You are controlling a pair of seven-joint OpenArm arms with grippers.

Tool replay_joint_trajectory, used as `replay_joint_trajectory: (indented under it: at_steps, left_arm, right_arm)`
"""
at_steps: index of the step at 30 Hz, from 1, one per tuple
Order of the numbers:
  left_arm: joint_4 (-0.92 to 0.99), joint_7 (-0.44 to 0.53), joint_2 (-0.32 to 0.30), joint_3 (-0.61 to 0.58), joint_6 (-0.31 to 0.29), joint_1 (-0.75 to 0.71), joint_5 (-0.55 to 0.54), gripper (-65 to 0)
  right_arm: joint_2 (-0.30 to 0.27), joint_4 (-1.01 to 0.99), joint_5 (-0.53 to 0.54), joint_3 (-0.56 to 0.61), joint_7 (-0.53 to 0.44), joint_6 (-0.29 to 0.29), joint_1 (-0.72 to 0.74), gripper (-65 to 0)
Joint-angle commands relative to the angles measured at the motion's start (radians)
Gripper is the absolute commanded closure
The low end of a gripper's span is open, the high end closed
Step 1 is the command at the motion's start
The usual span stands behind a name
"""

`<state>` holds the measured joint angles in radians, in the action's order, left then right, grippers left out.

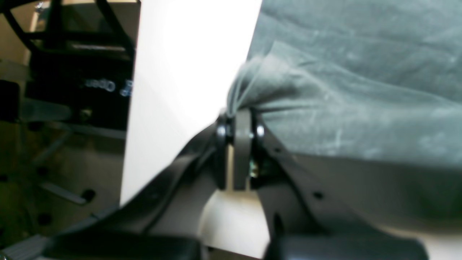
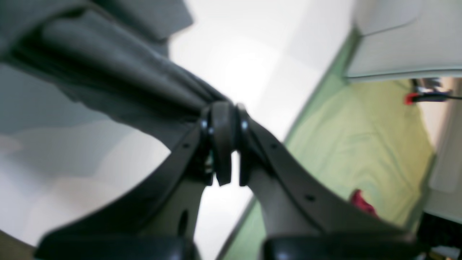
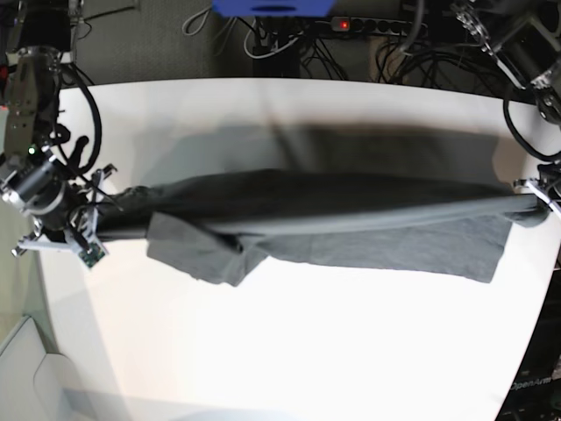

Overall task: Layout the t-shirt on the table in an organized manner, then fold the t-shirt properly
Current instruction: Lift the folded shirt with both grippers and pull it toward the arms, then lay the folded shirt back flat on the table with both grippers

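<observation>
We're clenching the charcoal T-shirt with both claws: left claw on one end, right claw on the opposite end. We're stretching the raised cloth between them above the white tabletop. Other parts of the shirt are lying on the tabletop, with a bunched, folded section nearer the right claw.

The arms are black and grey with silvery screws and thin dark cables; above the table, the head-end piece looks blue, perhaps.
</observation>
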<state>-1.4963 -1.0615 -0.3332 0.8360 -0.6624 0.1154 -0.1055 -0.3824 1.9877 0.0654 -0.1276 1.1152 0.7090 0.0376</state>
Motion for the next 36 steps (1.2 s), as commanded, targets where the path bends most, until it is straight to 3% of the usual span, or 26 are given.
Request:
replay_joint_trajectory:
  at_steps: [1, 4, 7, 18, 27, 36]
  left_arm:
    - [0.001, 0.011, -0.030, 0.006, 0.008, 0.030, 0.010, -0.7]
    - [0.052, 0.011, -0.036, 0.003, 0.008, 0.051, 0.010, -0.7]
    - [0.053, 0.011, -0.039, -0.025, 0.008, 0.040, 0.010, -0.7]
    - [-0.033, 0.011, -0.050, -0.027, -0.001, -0.053, 0.008, -0.7]
    - [-0.062, 0.025, -0.051, -0.027, -0.004, -0.144, -0.001, -0.7]
    - [-0.063, 0.025, -0.050, -0.034, -0.006, -0.190, -0.003, -0.7]
  right_arm:
    - [-0.014, -0.014, -0.022, 0.003, 0.013, -0.011, 0.034, -0.6]
    - [-0.020, -0.098, -0.022, 0.075, 0.022, -0.011, 0.058, -0.7]
    - [-0.077, -0.095, -0.014, 0.141, 0.015, -0.011, 0.003, -0.6]
    - [-0.103, 0.034, -0.014, 0.118, 0.003, -0.011, -0.087, -0.4]
    - [-0.094, 0.037, -0.014, 0.042, -0.203, -0.011, -0.321, -0.4]
    - [-0.074, 0.037, -0.016, 0.044, -0.376, -0.011, -0.528, -0.3]
